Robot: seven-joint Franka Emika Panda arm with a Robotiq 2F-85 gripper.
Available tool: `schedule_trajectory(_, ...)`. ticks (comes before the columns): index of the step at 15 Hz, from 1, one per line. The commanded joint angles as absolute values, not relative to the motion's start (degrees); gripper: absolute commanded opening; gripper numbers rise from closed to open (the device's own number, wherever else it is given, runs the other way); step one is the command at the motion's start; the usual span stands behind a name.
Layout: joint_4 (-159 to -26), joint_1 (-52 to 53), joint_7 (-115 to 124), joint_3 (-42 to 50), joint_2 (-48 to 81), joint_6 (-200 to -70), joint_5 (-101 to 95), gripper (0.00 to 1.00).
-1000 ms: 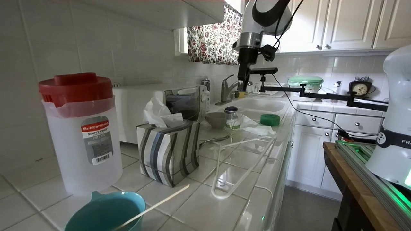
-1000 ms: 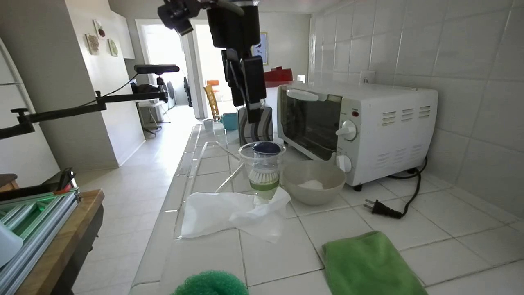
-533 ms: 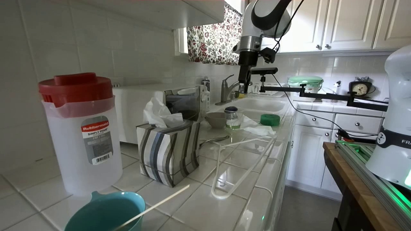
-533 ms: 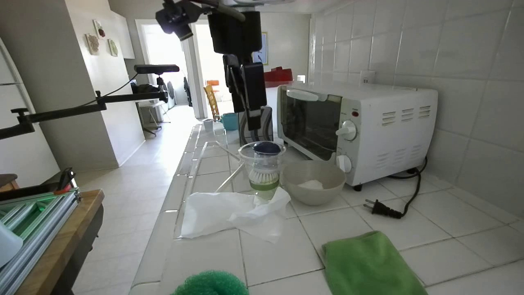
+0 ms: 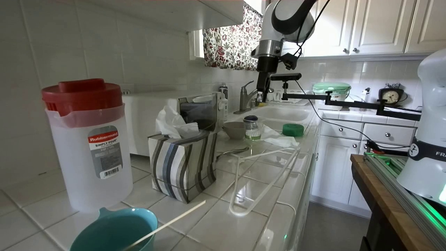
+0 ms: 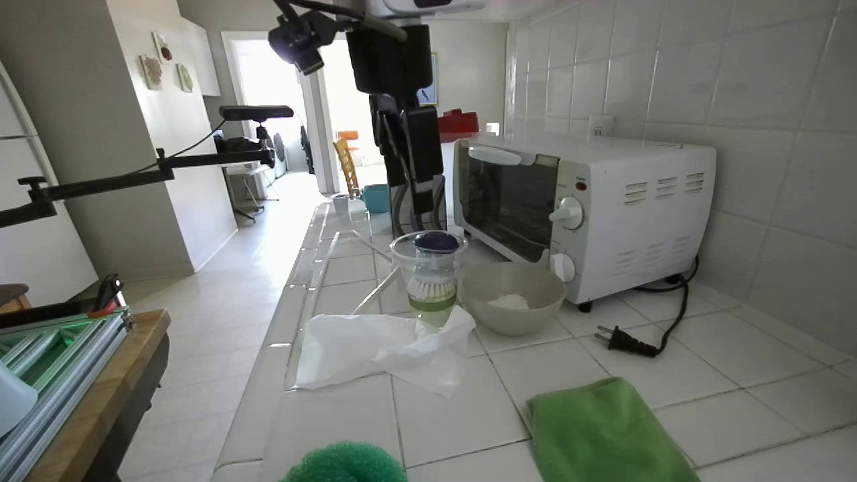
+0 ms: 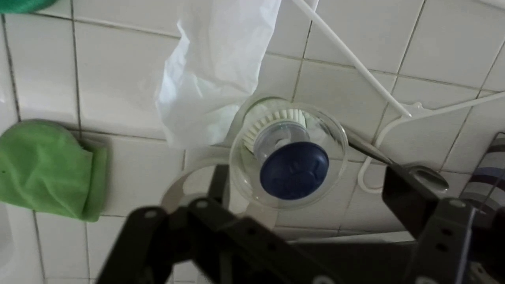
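Green cloth (image 7: pixel 45 169): leftmost in my wrist view, on the tiled worktop (image 7: pixel 126 169).
Bowl (image 6: pixel 515 321): beside the clear cup (image 7: pixel 335 167), partly hidden in that view; a sideways drift of mine could knock it.
Paper (image 7: pixel 213 75): near the cup, maybe touching; I can't tell.
Brush (image 7: pixel 280 132): standing in the cup, blue knob (image 7: pixel 295 171) up. An off-centre descent could push the cup over.
Pincer (image 7: pixel 309 183): fingers wide apart above the cup, gripping nothing.
Hanger (image 7: pixel 351 57): right of the cup, a spoon (image 7: pixel 428 178) crossing its hook; a low finger might snag there.

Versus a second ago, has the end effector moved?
Yes: in an exterior view, the end effector appears lower and slightly nearer the toaster oven.
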State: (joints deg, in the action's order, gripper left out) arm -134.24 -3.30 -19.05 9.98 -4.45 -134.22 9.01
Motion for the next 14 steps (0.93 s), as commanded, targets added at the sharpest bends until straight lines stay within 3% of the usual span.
schedule_trajectory(1,-134.7,-4.4,-21.3,9.7,-5.3,-132.9,10.4,1.00)
schedule_trajectory(14,-135.3,-5.9,-24.8,10.0,-3.3,-134.9,11.8,1.00)
